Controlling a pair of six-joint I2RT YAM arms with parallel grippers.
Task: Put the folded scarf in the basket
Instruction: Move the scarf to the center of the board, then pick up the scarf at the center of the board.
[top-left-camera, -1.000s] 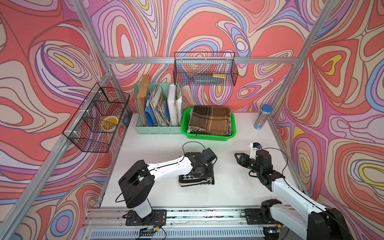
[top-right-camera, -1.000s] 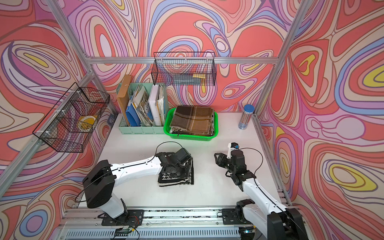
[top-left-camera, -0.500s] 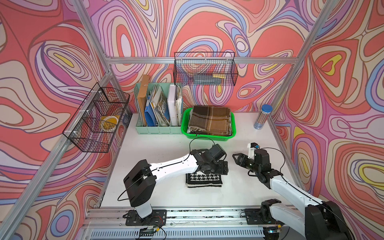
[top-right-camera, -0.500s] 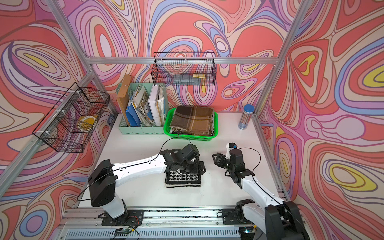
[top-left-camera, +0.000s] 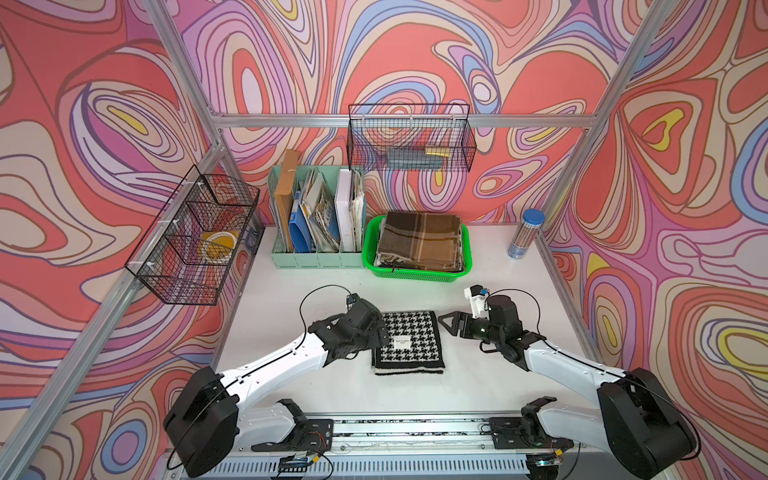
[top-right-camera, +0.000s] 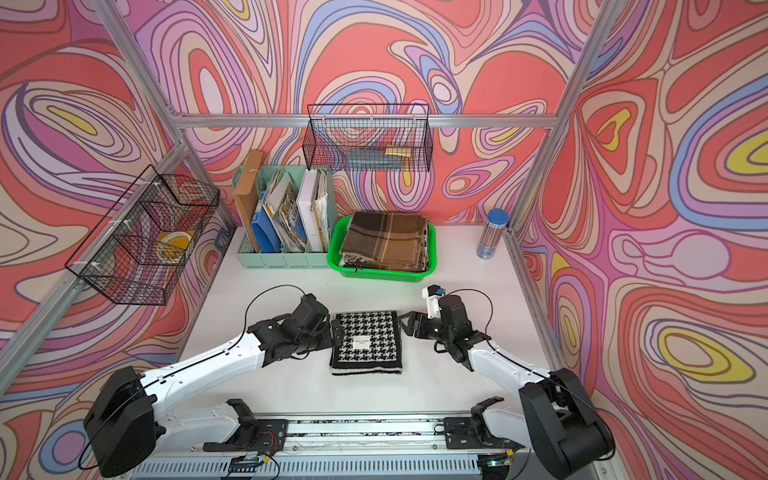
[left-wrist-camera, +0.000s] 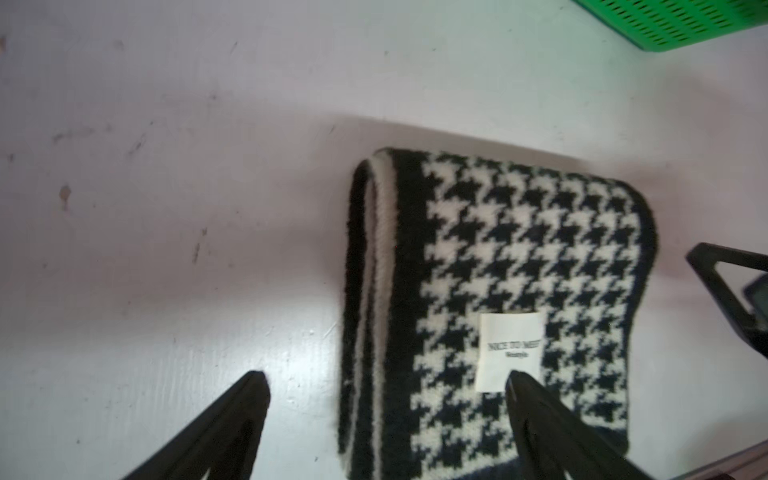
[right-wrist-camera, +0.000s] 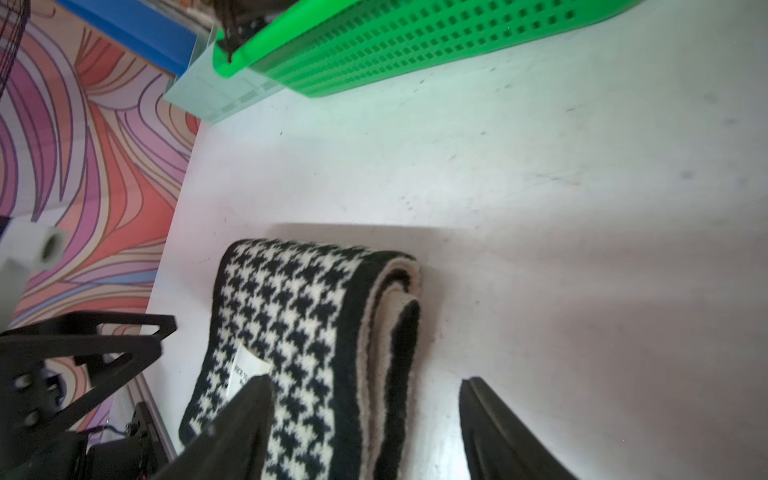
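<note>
white tabletop is occupied by the folded scarf, flanked by left gripper and right gripper, both spread wide, nothing gripped; the basket is set beyond

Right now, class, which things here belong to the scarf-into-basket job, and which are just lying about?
Job: houndstooth scarf, green basket, left hand, right hand.
Lying about: mint file organizer, back wire basket, side wire basket, blue-capped tube, brown plaid cloth in the basket.

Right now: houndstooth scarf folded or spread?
Folded. The houndstooth scarf lies as a compact square on the table; both wrist views show stacked layers along its edge.
</note>
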